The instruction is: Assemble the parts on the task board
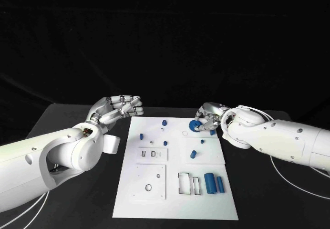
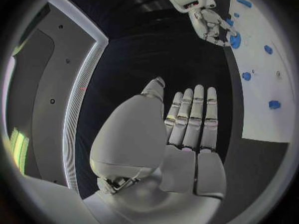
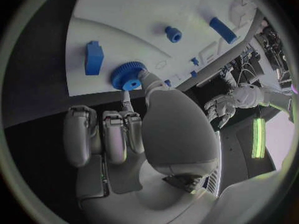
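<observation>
- The right hand (image 1: 208,117) pinches a ridged blue gear (image 3: 128,75) between thumb and a fingertip, over the far right edge of the task board (image 1: 138,191).
- The left hand (image 1: 117,109) hangs empty, fingers loosely curled, above bare black table (image 1: 82,200) just off the board's far left corner.
- Two smooth blue cylinders (image 1: 214,184) lie near the board's right edge.

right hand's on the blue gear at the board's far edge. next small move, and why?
Probably lift the blue gear slightly off the task board. The right hand pinches it at the board's far edge, and whether it is seated on anything cannot be told. The left hand hangs beside the board holding nothing, so it need not move yet.
</observation>
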Tool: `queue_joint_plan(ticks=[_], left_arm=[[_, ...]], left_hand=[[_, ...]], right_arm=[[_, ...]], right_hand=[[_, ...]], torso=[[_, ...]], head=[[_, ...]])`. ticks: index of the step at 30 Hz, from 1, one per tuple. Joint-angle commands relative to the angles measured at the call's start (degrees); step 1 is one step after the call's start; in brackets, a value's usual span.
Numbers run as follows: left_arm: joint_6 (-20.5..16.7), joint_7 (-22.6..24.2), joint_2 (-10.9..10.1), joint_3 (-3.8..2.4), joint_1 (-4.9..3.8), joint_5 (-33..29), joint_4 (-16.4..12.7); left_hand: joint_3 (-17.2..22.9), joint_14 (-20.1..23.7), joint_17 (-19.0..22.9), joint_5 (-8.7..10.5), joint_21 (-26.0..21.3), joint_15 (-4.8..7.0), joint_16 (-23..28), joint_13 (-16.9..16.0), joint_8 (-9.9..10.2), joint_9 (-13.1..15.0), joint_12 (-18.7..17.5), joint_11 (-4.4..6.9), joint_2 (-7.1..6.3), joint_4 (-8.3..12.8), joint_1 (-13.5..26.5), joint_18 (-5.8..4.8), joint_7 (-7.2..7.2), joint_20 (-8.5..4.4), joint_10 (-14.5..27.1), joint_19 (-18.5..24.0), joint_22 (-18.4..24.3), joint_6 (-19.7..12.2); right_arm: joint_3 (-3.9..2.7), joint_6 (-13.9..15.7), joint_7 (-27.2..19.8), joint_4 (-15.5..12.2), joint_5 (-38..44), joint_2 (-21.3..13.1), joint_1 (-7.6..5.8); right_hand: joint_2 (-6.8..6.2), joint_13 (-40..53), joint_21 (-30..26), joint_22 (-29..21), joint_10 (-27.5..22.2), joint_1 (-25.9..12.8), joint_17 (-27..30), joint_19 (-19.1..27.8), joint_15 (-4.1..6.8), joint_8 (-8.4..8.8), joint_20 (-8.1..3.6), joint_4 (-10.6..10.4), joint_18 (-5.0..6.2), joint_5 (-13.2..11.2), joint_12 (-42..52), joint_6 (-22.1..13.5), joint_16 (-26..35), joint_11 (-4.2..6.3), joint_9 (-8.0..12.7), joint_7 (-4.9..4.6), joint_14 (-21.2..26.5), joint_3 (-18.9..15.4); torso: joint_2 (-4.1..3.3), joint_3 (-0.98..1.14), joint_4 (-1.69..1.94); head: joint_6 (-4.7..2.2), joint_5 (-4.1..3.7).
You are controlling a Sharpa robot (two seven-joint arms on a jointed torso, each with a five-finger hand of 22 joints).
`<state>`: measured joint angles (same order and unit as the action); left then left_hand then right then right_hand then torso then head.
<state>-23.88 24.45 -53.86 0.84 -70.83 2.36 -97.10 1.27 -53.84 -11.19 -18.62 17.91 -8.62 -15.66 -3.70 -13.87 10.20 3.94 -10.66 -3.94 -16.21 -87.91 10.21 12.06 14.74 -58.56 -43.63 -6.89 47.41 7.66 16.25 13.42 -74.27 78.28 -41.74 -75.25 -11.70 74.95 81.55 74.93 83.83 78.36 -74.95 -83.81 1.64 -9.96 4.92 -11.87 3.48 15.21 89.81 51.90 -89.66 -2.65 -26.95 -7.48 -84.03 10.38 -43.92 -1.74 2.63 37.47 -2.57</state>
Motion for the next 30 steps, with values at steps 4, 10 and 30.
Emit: queue_joint_plan(ticks=[4,10,30], left_arm=[[0.7,0.1,0.0,-0.05,-0.07,0.0,-0.1],[0.7,0.0,0.0,-0.05,-0.07,0.0,-0.1],[0.7,0.0,0.0,-0.05,-0.07,0.0,0.0]], left_hand=[[-0.2,0.3,0.0,0.29,-0.2,0.07,0.2,0.0,0.2,0.0,-0.2,-0.02,-0.23,0.1,0.2,0.2,0.68,0.08,0.3,-0.3,0.1,-0.3],[-0.2,0.4,-0.1,0.3,-0.2,0.06,0.2,0.0,0.2,0.0,-0.3,-0.04,-0.24,0.1,0.2,0.2,0.7,0.09,0.4,-0.3,0.1,-0.4],[-0.2,0.4,-0.1,0.3,-0.2,0.06,0.2,0.0,0.2,0.0,-0.3,-0.04,-0.24,0.1,0.2,0.2,0.7,0.09,0.4,-0.3,0.1,-0.4]], right_arm=[[0.06,-2.4,-0.1,0.1,0.2,0.2,0.35],[0.08,-2.7,0.1,0.2,0.5,0.1,0.48],[-0.09,10.5,0.6,-7.4,10.9,-1.1,0.05]], right_hand=[[0.44,15.1,0.5,7.6,6.2,0.3,-14.4,-0.9,-0.53,-0.44,0.11,-0.4,-0.99,0.4,0.2,0.6,-0.2,-0.12,-0.1,0.07,-5.9,0.2],[0.97,15.1,0.7,7.9,6.2,1.4,-14.7,-1.0,-0.35,-0.89,-0.01,-0.3,-1.04,0.7,0.2,1.9,-0.3,0.11,-0.4,0.35,-5.9,2.1],[-0.92,15.1,1.9,9.4,6.2,0.0,-15.0,-1.9,0.63,-1.29,-0.89,0.4,-1.43,0.3,0.2,5.5,-0.3,0.91,-1.0,1.27,-6.0,12.1]], torso=[[0.01,0.02,-0.03],[0.02,0.05,-0.03],[0.11,0.0,-0.01]], head=[[0.14,0.02],[0.25,0.07],[-0.23,0.43]])
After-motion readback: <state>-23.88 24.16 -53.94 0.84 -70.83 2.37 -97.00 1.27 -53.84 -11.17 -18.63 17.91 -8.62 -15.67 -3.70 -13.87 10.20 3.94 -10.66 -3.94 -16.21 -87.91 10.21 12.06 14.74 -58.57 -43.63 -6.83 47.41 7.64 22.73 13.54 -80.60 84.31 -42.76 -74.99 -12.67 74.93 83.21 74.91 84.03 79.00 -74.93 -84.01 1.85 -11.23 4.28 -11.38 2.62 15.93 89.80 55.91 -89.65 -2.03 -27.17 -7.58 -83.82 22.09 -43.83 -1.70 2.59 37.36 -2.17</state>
